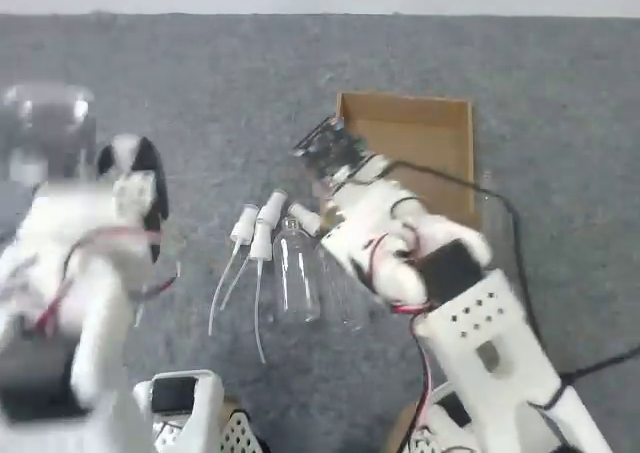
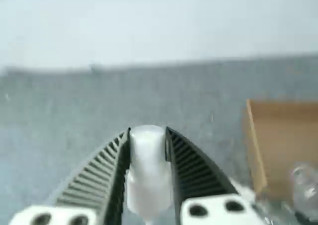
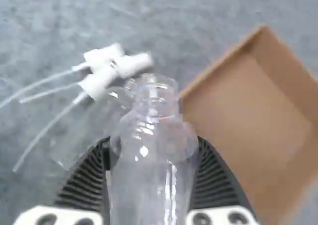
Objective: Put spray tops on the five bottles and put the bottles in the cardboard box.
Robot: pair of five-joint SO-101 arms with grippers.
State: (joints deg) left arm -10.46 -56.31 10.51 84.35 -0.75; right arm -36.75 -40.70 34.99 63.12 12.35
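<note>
Bottle (image 3: 149, 111): clear, pinched in my right hand (image 3: 154, 144).
Spray top (image 2: 147, 185): white, pinched in my left hand (image 2: 147, 132).
Cardboard box (image 1: 420, 133): on worktop (image 1: 200, 93).

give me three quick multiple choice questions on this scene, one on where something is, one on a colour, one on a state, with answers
1. Where do the loose spray tops lie?
A. on the grey table, beside the lying bottles
B. on top of an arm
C. stacked on a shelf

2. What colour is the spray top in the left gripper?
A. red
B. white
C. black

3. What state is the held bottle in the right gripper?
A. capped with a top
B. crushed flat
C. open at the neck, no top

Answers:
1 A: the high view shows them on the table next to the bottles.
2 B: the left wrist view shows a white head clamped between the fingers.
3 C: the right wrist view shows a bare, open neck.
</note>
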